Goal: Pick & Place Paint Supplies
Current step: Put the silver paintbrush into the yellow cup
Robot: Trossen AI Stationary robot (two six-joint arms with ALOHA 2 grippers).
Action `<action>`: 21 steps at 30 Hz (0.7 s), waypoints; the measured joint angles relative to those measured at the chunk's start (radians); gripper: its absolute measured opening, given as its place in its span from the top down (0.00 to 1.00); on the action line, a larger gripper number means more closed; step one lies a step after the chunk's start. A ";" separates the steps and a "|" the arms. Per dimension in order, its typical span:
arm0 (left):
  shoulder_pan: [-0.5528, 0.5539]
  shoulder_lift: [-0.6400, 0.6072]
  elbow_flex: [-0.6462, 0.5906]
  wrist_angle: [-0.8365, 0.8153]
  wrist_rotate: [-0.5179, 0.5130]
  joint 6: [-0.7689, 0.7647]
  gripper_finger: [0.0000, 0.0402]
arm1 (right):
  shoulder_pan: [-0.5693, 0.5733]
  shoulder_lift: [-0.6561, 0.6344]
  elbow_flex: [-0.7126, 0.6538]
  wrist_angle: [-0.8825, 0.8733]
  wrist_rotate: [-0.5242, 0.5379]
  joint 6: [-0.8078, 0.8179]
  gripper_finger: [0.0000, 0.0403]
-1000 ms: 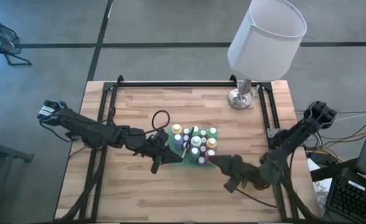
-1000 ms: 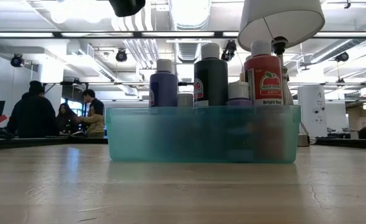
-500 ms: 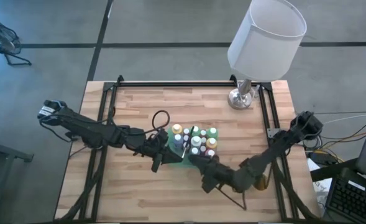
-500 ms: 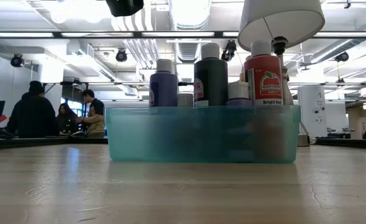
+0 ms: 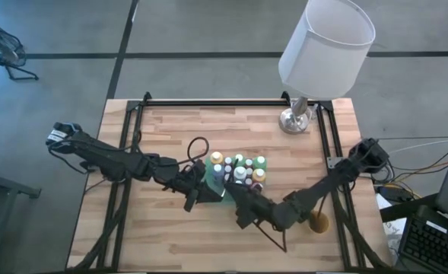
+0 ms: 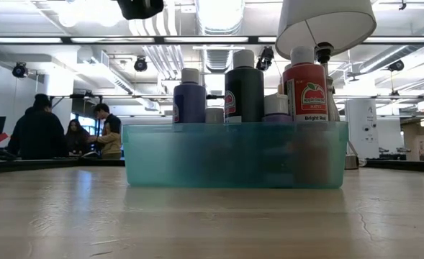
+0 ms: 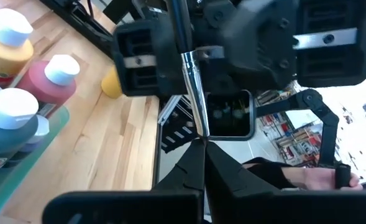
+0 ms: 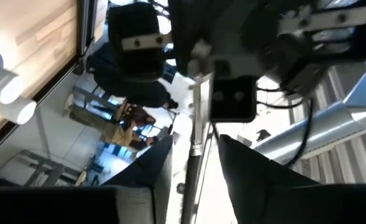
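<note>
Small paint bottles [image 5: 240,173] with pale caps stand in a teal tray [image 6: 233,165] at the table's middle. My left gripper [image 5: 211,194] hovers at the tray's near left corner, shut on a thin brush [image 7: 194,93] that has a silver ferrule and a dark handle. My right gripper [image 5: 235,201] faces it from the right, open, its fingers [image 8: 153,163] standing on either side of the brush's handle [image 8: 191,163] with a gap on each side. Red, yellow and dark bottles [image 7: 46,78] show in the left wrist view. My left gripper pinches the brush at the ferrule's end [image 7: 201,132] between its two fingertips. The fingers lie about level and come from the table's left. The brush stands up from their tips, across their line, between my right gripper's fingers, lifted clear of the table.
A lamp with a white shade [image 5: 326,44] stands on its metal base [image 5: 294,120] at the far right. A small tan cup [image 5: 317,222] sits under my right arm. A dark cable loop [image 5: 197,144] lies left of the tray. People sit beyond the table [image 6: 39,133].
My right gripper has swung toward the table's left, past the tray's near side, up to my left gripper and the brush, rolling as it went. The tan cup, covered before, now shows under the arm. My left gripper has kept its place with the brush.
</note>
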 joint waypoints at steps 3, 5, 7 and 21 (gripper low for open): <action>0.000 0.000 0.000 0.000 0.014 0.000 1.00 | -0.016 0.001 -0.002 -0.001 -0.001 0.001 0.72; 0.000 0.000 0.000 0.000 0.018 0.000 1.00 | -0.024 0.001 -0.002 0.000 -0.001 0.001 0.74; 0.000 0.000 0.000 0.000 0.020 0.000 1.00 | -0.033 0.002 -0.002 -0.001 -0.001 0.007 0.77; 0.000 0.001 0.000 0.001 -0.032 0.207 0.84 | -0.050 -0.001 -0.003 -0.003 0.052 0.128 0.95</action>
